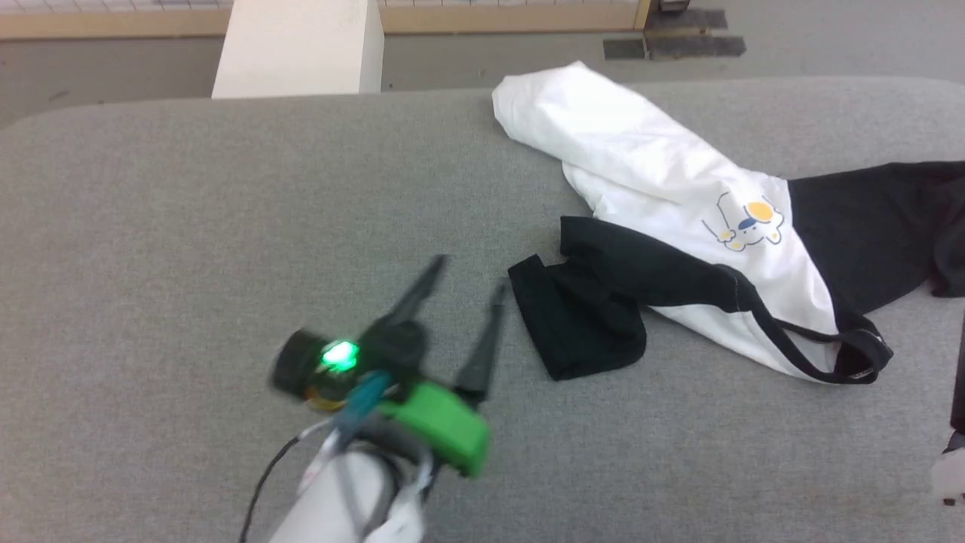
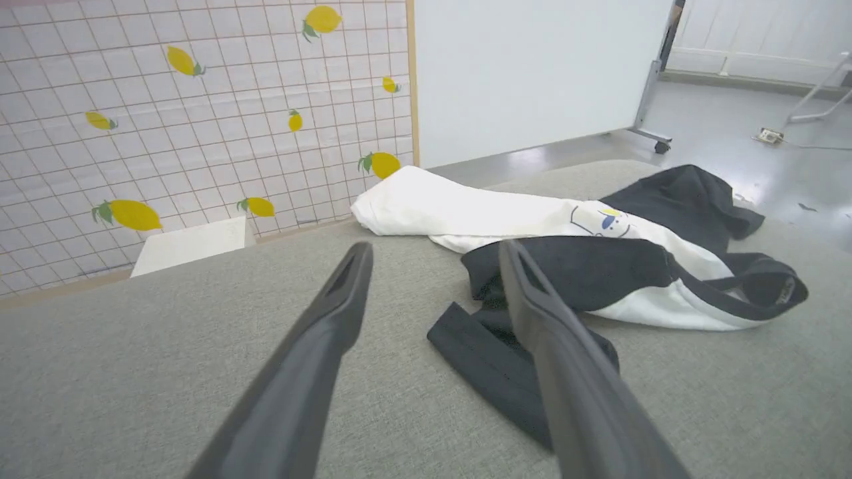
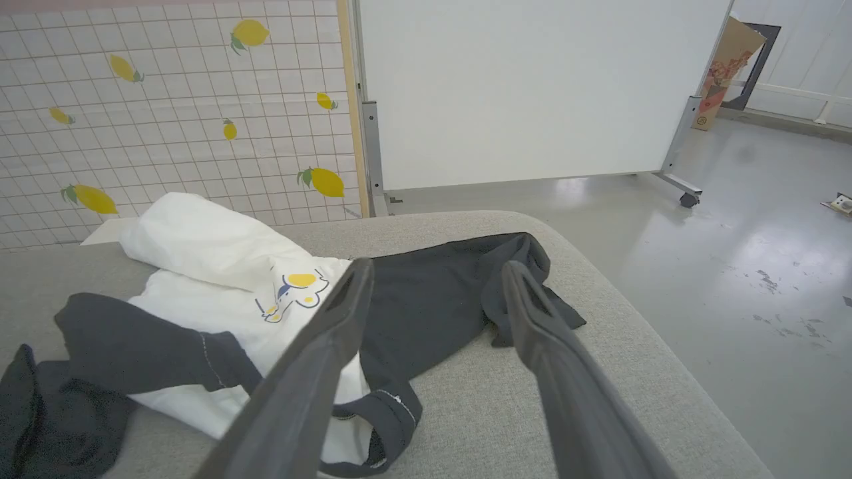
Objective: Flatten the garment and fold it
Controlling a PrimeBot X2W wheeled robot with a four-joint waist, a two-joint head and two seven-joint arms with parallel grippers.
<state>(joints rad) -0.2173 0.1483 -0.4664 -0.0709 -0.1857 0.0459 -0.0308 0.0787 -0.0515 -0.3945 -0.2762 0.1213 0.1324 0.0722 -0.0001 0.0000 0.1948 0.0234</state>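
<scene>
1. Head view: the left gripper [image 1: 471,273] is being held released and empty above the grey table [image 1: 188,211], with the garment [image 1: 648,173] lying crumpled just beside it, to the right.
2. Left wrist view: its black sleeve [image 2: 492,366] is being partly covered by one spread finger [image 2: 546,332].
3. Right wrist view: the right gripper [image 3: 437,266] is being held released and empty over the garment.

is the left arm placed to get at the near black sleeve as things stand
Probably yes. The left end effector is open and hovers just beside the black sleeve, with bare grey padding between them and nothing in the way.
</scene>
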